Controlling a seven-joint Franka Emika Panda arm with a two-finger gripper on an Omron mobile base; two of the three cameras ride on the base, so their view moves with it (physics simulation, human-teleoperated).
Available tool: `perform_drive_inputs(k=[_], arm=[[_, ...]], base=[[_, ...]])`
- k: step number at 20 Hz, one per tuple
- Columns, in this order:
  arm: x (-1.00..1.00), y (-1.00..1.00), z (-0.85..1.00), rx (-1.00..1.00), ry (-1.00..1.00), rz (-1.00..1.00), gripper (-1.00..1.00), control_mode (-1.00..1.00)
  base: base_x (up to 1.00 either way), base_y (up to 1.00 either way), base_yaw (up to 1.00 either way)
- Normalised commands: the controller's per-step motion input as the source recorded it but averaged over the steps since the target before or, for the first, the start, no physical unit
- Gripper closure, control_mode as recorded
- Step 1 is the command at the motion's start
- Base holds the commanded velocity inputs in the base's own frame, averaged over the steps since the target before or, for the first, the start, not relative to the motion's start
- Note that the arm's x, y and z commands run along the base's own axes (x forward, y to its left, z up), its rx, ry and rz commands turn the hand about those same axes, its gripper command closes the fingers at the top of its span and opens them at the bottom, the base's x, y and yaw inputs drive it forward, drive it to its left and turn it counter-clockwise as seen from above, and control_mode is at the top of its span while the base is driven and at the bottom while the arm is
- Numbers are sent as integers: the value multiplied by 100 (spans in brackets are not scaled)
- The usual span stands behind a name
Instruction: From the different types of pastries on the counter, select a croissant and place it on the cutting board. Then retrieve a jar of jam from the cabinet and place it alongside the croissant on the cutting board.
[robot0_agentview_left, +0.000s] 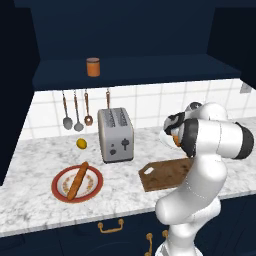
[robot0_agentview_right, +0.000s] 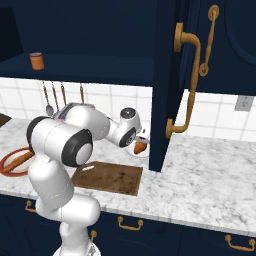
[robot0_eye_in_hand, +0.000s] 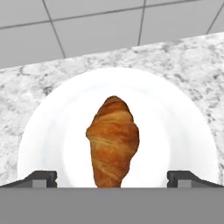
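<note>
The two-finger gripper (robot0_eye_in_hand: 112, 178) hangs with its jaws spread wide and nothing between them: its small dark fingertips (robot0_eye_in_hand: 41, 178) stand far apart at either side of the hand view, and the golden-brown, ridged croissant (robot0_eye_in_hand: 113, 141) lies lengthwise in the gap, its near end reaching toward the hand. The croissant rests in the middle of a round white plate (robot0_eye_in_hand: 175, 113) on the grey-veined white marble counter (robot0_eye_in_hand: 26, 92), close to the pale tiled backsplash (robot0_eye_in_hand: 96, 30). In the right base view the croissant (robot0_agentview_right: 140, 147) sits just below the hand, beside the edge of an open dark-blue cabinet door (robot0_agentview_right: 167, 85) with brass handles.

Just in front of the plate lies the brown wooden cutting board (robot0_agentview_left: 165, 173), bare. Farther left stand a silver two-slot toaster (robot0_agentview_left: 115, 134), a small yellow lemon (robot0_agentview_left: 81, 144) and a red-rimmed plate (robot0_agentview_left: 95, 186) bearing a long baguette (robot0_agentview_left: 77, 180). A small orange jar (robot0_agentview_left: 93, 67) stands on the dark cabinet shelf above.

The step in hand looks to be the first pick, with the hand lined up over the croissant but not yet gripping. The next move likely calls for a short descent until the fingertips flank the pastry's middle, then a gentle squeeze, since the croissant is soft and tapered, and a lift clear of the plate toward the board.
</note>
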Motion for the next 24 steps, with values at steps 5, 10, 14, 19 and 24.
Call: perform_drive_inputs(k=[5, 10, 14, 19, 24], arm=[[40, 0, -27, 0, 0, -6, -100, -100], [38, -17, -24, 0, 0, -3, -100, -100], [16, -36, -18, 0, 0, 0, -100, -100], [0, -17, -13, 5, 7, -1, -100, -100], [8, 0, -23, 1, 10, -10, -100, -100]], base=[[0, 0, 0], [0, 0, 0], [0, 0, 0], [0, 0, 0], [0, 0, 0]])
